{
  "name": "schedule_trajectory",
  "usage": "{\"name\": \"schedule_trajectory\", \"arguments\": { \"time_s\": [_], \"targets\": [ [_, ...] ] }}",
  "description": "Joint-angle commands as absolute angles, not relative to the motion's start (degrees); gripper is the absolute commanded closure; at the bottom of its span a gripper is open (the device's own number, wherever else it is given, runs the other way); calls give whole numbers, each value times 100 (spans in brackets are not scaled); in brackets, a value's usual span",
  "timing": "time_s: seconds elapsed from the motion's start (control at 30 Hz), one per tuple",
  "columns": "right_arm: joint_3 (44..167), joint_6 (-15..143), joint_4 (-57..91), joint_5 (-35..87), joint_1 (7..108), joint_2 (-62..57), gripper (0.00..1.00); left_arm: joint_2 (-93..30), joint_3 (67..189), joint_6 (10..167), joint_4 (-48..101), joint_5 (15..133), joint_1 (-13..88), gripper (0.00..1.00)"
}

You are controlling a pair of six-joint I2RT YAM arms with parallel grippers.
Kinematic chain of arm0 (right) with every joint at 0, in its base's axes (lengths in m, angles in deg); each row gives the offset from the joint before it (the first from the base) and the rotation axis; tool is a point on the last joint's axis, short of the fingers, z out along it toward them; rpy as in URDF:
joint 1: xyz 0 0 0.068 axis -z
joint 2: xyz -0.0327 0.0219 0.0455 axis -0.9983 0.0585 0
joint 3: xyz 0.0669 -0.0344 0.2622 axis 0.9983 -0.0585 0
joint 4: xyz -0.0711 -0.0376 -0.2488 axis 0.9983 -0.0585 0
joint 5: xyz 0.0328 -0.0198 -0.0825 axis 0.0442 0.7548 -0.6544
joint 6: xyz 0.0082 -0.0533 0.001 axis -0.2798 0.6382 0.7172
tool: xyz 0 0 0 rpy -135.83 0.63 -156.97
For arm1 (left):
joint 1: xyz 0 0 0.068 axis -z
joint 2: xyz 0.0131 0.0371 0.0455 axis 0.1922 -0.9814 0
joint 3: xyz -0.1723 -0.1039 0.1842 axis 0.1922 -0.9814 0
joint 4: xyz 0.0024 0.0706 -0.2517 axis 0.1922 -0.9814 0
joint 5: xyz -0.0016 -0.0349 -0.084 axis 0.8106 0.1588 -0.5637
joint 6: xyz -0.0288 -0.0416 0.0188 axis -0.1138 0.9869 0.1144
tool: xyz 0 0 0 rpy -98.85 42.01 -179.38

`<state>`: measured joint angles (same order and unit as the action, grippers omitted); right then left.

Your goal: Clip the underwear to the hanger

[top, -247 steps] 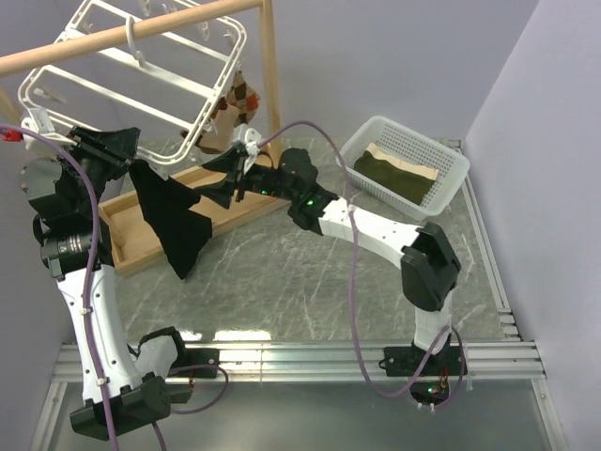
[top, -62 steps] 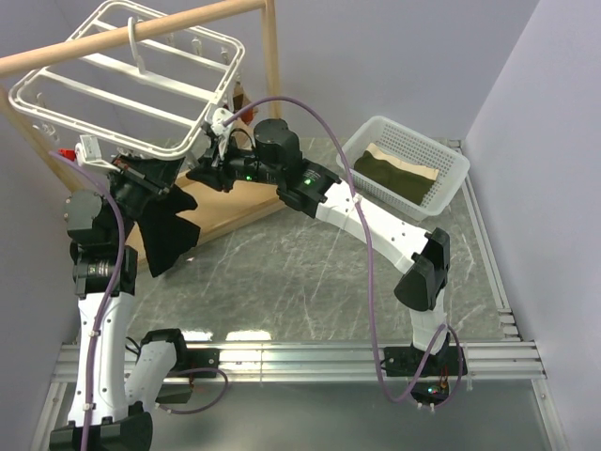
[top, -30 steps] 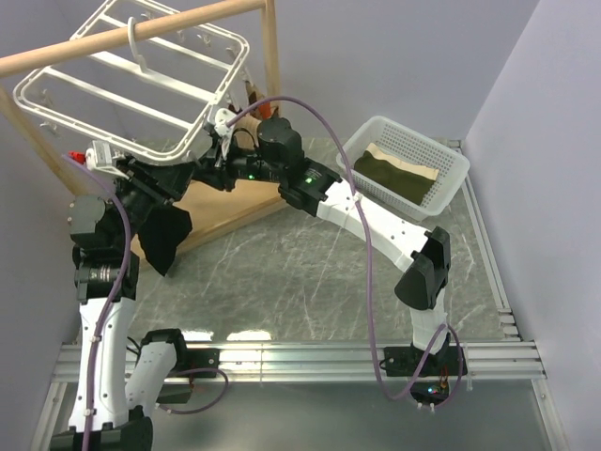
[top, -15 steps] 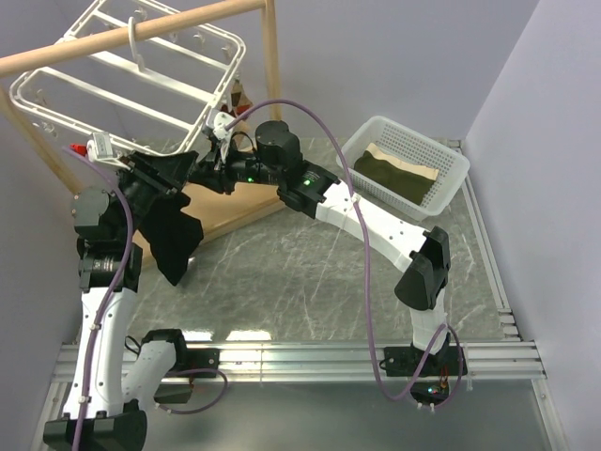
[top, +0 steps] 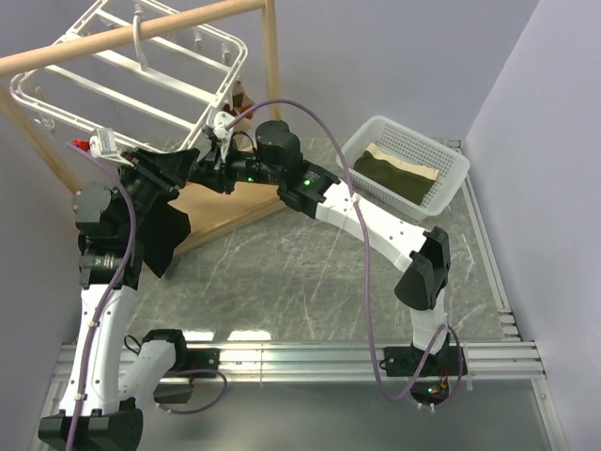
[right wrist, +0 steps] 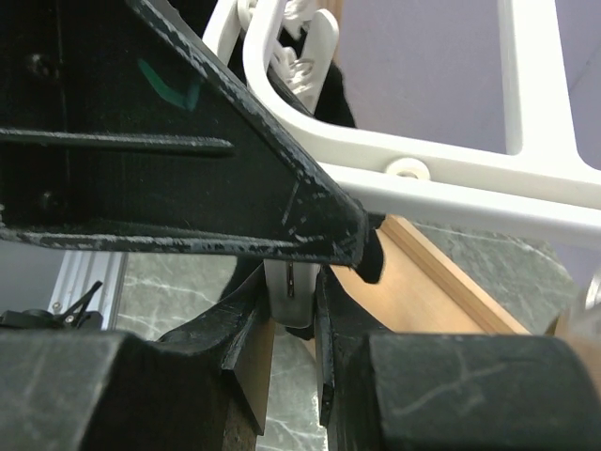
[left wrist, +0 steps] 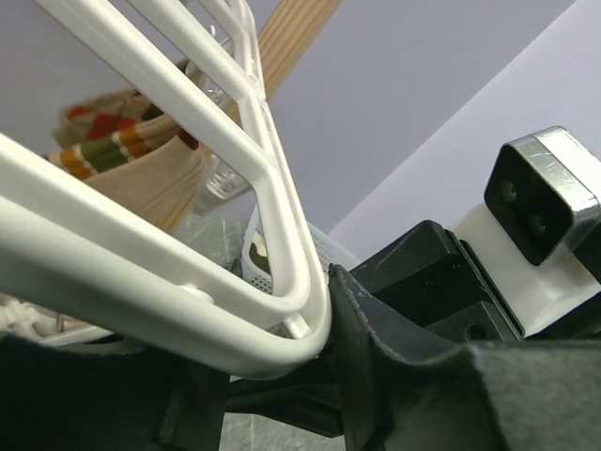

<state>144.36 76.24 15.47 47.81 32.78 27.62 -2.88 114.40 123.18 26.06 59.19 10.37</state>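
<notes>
The white hanger (top: 230,75) hangs tilted from the wooden pole. Its near corner (left wrist: 282,282) sits right at both grippers. My left gripper (top: 188,167) is at that corner with the black underwear (top: 155,235) hanging from it beside the arm. In the left wrist view its fingers (left wrist: 376,376) stand a little apart, with my right gripper's black finger low between them. My right gripper (right wrist: 291,319) is shut on a small white clip (right wrist: 291,287) that dangles under the hanger bar (right wrist: 451,178). The left gripper's black finger (right wrist: 188,188) crosses just above the clip.
A white mesh basket (top: 404,160) with a folded olive-and-tan cloth (top: 394,174) stands at the back right. The wooden pole (top: 131,33), its upright post (top: 272,66) and its base tray (top: 221,202) surround the grippers. A striped brown garment (left wrist: 122,160) hangs from the hanger.
My left arm has shifted right and slightly down, and the underwear has swung back under it. The hanger has rocked a little. The right gripper has stayed on the clip.
</notes>
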Motion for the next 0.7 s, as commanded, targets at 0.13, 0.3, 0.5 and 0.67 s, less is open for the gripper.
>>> {"name": "schedule_trajectory", "arguments": {
  "time_s": [0.13,0.3,0.5,0.67],
  "targets": [
    [14634,7538,1673,5010,3180,2569,100,-250,11740,11805,2470,5752,1064,55],
    [14546,7582,1708,5011,3180,2525,100,-276,11784,11787,2478,5778,1064,90],
    [14162,7600,1752,4993,3285,2393,57,-294,11802,11814,2470,5779,1064,100],
    [13869,7643,2191,4914,3391,2217,49,-311,11846,11779,2435,5726,1064,100]
  ]
}}
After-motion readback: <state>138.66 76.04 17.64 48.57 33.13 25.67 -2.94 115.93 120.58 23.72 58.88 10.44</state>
